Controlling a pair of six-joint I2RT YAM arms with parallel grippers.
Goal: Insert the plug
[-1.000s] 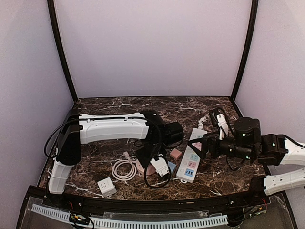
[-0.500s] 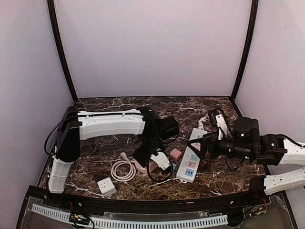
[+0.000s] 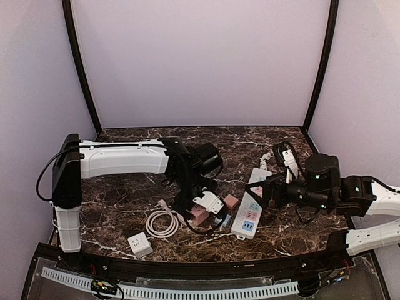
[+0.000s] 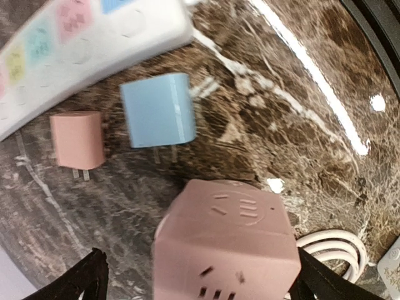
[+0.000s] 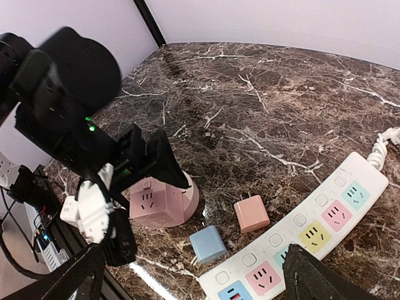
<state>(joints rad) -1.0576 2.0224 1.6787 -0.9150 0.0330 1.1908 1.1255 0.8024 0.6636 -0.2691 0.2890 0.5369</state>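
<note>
Marble table (image 3: 125, 187) carried everything. Since a second before, the left arm (image 3: 125, 159) had swung its shoulder link outward to the left and stretched flatter. That carried the left gripper (image 4: 197, 275) a little farther from the bases. The right arm (image 3: 325, 187) had not moved.

The left gripper stood spread, its fingers (image 4: 84, 281) straddling the pink cube (image 4: 225, 244), with a gap showing on one side. The right gripper (image 5: 194, 265) hung with its fingers wide apart and nothing between them. It was just beside the strip (image 3: 250, 203), whose long axis ran away from the bases, past that gripper's tips.

The blue plug (image 4: 157, 109) and pink plug (image 4: 76, 140) lay flat between the left gripper and the strip, near both and apart from each other. The pink plug's long axis ran from strip to gripper, prongs toward the left gripper. The blue plug's prongs showed only faintly, on the same side.
</note>
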